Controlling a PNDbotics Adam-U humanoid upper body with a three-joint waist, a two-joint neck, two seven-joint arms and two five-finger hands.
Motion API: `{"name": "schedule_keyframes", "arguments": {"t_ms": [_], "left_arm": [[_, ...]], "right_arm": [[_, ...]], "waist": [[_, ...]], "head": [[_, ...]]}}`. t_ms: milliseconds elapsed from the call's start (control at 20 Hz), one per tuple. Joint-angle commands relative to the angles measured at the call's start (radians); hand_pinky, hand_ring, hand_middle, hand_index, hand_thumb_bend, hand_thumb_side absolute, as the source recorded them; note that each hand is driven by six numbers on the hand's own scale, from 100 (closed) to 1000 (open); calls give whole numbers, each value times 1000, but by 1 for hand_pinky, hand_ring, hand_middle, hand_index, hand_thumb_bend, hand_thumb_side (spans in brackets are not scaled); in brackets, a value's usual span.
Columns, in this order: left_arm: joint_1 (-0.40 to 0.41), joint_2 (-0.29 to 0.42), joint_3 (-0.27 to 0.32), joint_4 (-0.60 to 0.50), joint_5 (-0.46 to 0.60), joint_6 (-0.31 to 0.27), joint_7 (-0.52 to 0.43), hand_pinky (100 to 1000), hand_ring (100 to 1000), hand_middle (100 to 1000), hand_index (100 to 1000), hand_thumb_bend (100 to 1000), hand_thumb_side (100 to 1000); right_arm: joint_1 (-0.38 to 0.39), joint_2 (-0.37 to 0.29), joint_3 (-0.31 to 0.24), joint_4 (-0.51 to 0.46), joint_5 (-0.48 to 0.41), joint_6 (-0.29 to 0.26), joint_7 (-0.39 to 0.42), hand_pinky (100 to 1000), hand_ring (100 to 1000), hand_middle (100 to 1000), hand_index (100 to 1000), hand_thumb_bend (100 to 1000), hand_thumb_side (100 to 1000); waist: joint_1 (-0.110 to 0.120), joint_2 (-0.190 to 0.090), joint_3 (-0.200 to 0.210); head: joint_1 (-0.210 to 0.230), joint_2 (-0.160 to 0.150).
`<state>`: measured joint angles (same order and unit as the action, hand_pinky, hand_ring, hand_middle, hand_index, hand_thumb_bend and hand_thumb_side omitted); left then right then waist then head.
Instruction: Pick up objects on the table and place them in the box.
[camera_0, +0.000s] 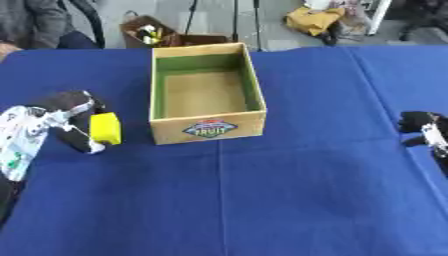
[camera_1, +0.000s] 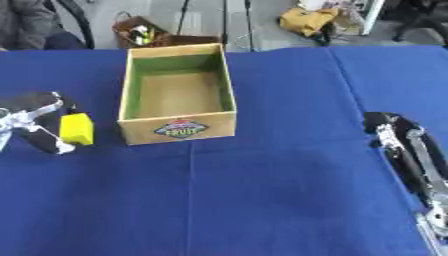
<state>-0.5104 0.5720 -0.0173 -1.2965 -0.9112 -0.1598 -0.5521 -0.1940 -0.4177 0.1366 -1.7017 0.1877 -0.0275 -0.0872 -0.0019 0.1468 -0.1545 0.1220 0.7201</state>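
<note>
Blue cloth (camera_0: 262, 200) covers the whole table, lightly creased, with grey floor beyond its far edge. On that floor sit a brown basket (camera_0: 144, 31) of small items and a crumpled yellow bag (camera_0: 313, 19); a seated person shows at the far left corner. An open wooden box with green inner walls (camera_0: 248, 75) and a printed label on its front stands mid-table, nothing inside. Just left of it, the left hand (camera_0: 72, 120) grips a small yellow block (camera_0: 106, 128) between thumb and fingers, at table height beside the box's front corner. The right hand (camera_1: 389, 131) is held above the table at the right edge, partly cut off; whether its fingers are curled cannot be told.
</note>
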Motion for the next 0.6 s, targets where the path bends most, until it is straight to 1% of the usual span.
{"name": "schedule_keyframes", "arguments": {"t_ms": [50, 200, 300, 450, 600], "left_arm": [[-69, 36, -16, -71, 31, -29, 31, 359, 306, 255, 407, 100, 245], [-137, 32, -23, -140, 34, -66, 50, 357, 320, 254, 405, 100, 245], [-184, 15, -33, -166, 21, -65, 30, 358, 320, 255, 406, 100, 247], [-253, -3, -42, -151, 14, -55, -10, 359, 320, 254, 406, 100, 249], [-320, -17, -50, -111, 15, -53, -43, 361, 322, 256, 407, 100, 249]], "right_arm": [[-7, -13, 10, -4, -6, -3, 16, 613, 722, 670, 786, 100, 987], [-9, -14, 6, -3, -6, -5, 17, 613, 722, 669, 786, 100, 987], [-9, -16, 3, -3, -6, -5, 14, 613, 722, 669, 786, 100, 986], [-10, -17, -2, -3, -6, -4, 9, 613, 722, 669, 786, 100, 985], [-11, -18, -5, -4, -6, -4, 7, 612, 722, 669, 786, 100, 985]], "waist": [[2, -30, -22], [4, -25, -24], [5, -21, -24], [6, -17, -19], [6, -14, -13]], "head": [[19, 3], [16, -6], [11, -12], [5, -18], [-1, -24]]}}
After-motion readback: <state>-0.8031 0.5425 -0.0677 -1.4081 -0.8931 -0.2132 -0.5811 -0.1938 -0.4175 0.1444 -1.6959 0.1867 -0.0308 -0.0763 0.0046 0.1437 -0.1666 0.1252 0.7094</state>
